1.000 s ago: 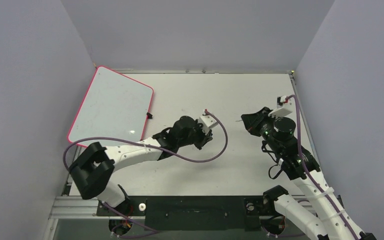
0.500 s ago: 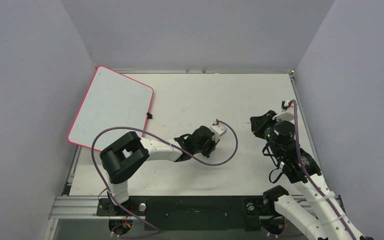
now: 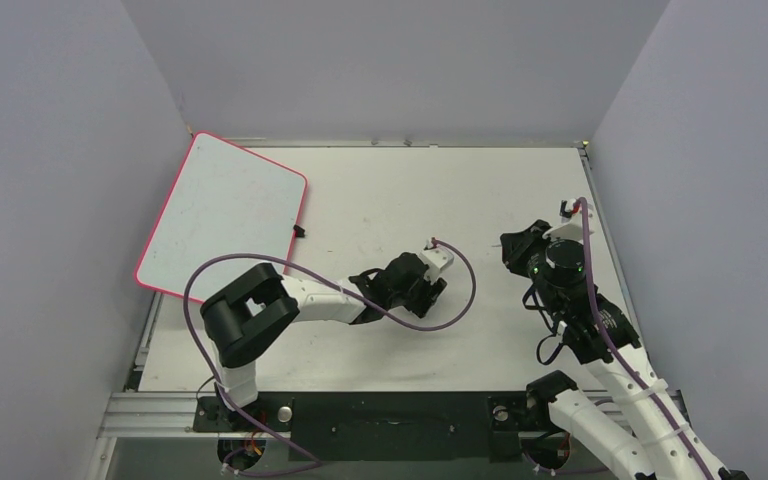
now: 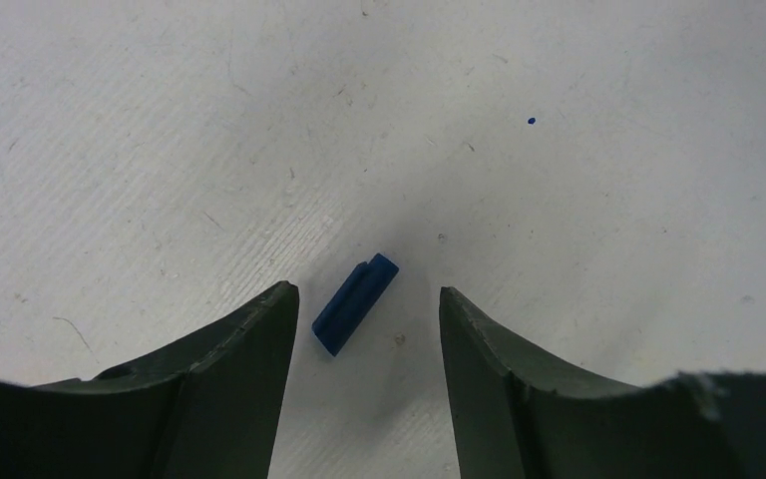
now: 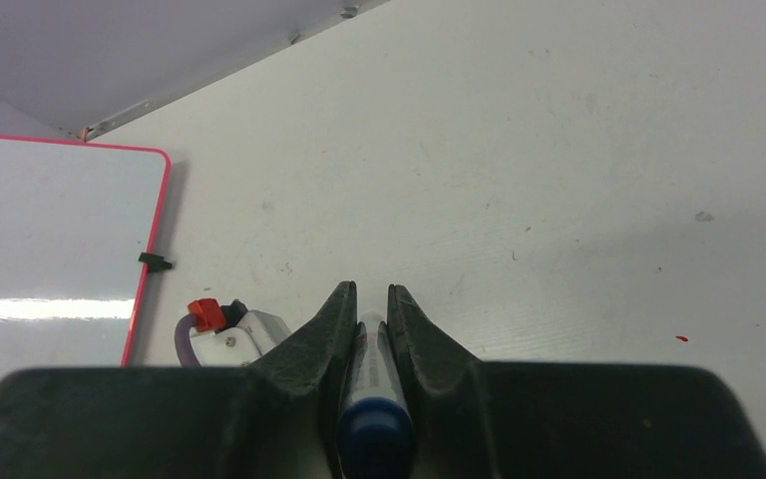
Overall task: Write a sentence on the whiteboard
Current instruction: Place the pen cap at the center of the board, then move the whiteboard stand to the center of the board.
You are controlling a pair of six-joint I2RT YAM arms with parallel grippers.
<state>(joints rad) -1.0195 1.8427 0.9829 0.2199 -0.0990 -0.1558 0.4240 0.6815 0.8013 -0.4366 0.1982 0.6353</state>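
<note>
Left gripper (image 3: 430, 292) first: its jaws stand apart (image 4: 366, 291), low over the table (image 3: 480, 190), well to the right of the whiteboard (image 3: 222, 215) and a little farther from us than the board's near corner. In the left wrist view we see a small blue cap (image 4: 355, 303) lying flat on the table between the two fingers, tilted, with bare table showing on either side of it, so neither finger touches it. A tiny blue dot (image 4: 532, 121) marks the table beyond the cap.

The whiteboard lies flat at the far left corner of the table, turned at an angle, with its red-pink rim all round. A small black clip (image 3: 299, 232) sits on the board's right edge. In the right wrist view the board (image 5: 50, 239) shows a white face crossed by a band of glare.

A purple cable (image 3: 460, 290) loops from the left wrist, right of the board.

Farthest right of the whiteboard, close to the table's right edge, our right gripper (image 3: 515, 243) is clamped on a marker (image 5: 369, 379). The right wrist view shows its fingers (image 5: 370, 294) pressed together around the pale barrel, the marker's dark blue end toward the camera. We cannot see the marker's other end. The fingers point back toward the board.
</note>
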